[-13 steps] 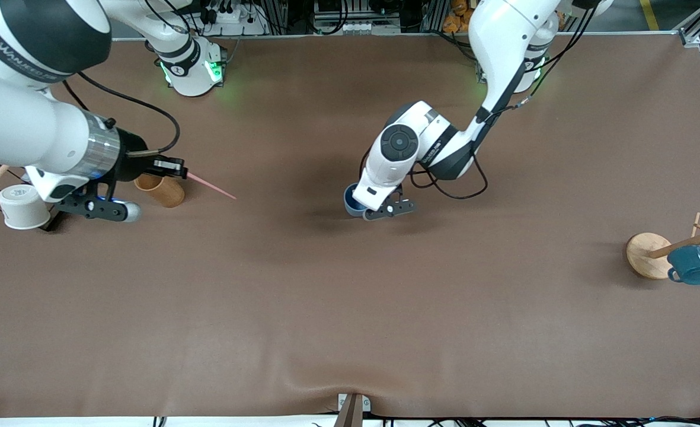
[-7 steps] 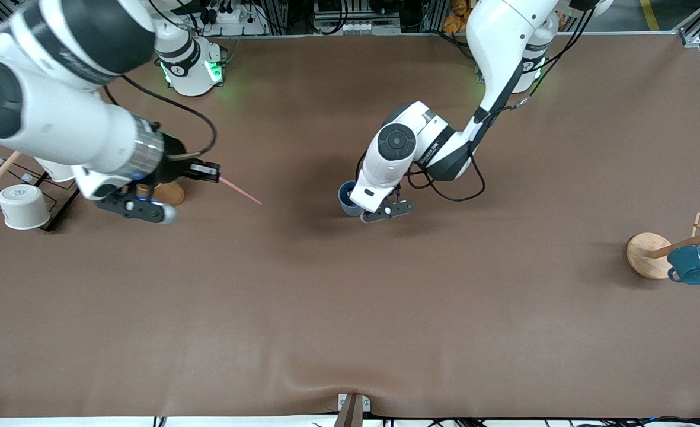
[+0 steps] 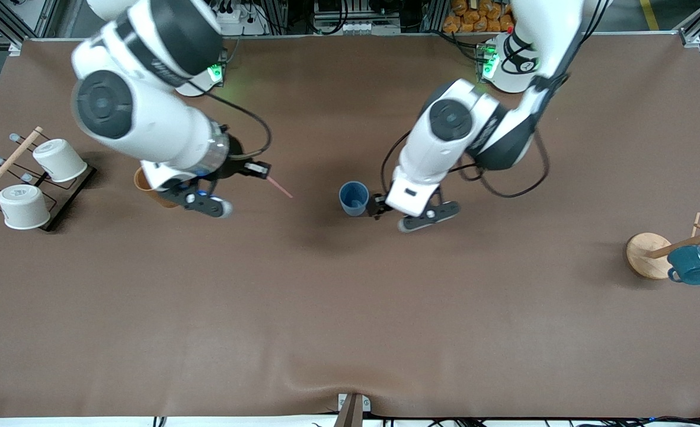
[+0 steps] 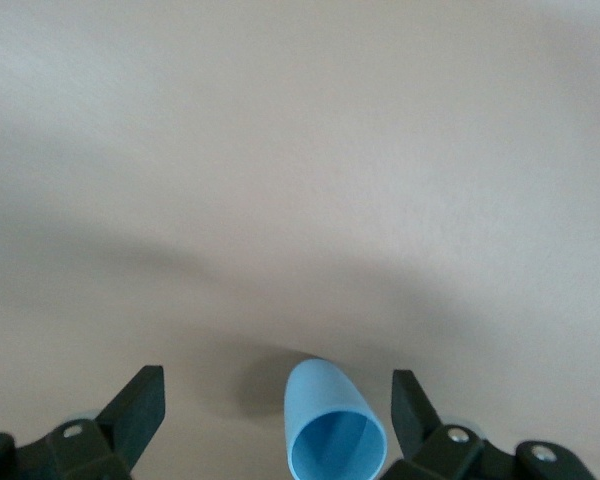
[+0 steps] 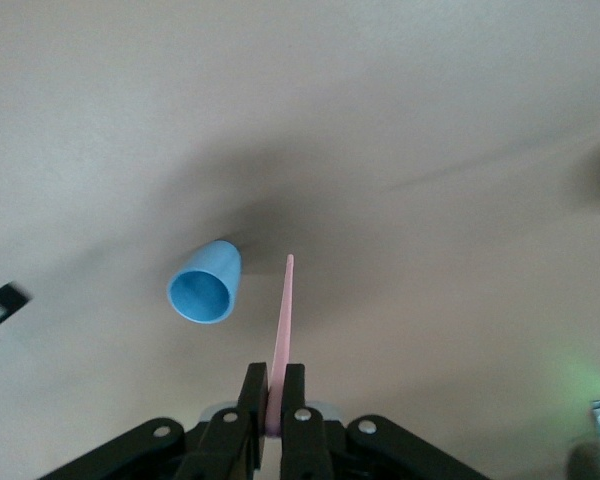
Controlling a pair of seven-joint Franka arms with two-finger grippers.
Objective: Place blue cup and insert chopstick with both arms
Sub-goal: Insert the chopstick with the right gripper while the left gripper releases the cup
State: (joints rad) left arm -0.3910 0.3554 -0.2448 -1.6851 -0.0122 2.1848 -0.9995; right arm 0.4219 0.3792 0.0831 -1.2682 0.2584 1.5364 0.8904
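— Where is your blue cup (image 3: 354,197)?

— It stands upright on the table (image 3: 350,308), just beside your left gripper (image 4: 277,407), whose jaws are spread wide and touch nothing.

— And your right gripper (image 5: 274,402)?

— You have it closed on the chopstick (image 5: 281,332). The stick points out from the gripper, up in the air, toward the cup.

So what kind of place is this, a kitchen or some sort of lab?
Most likely a robotics lab bench, not a kitchen. Two white arms are mounted on a table covered with a brown mat, with aluminium framing and cabling along its edge. The blue cup, chopstick and cup racks look like test props.
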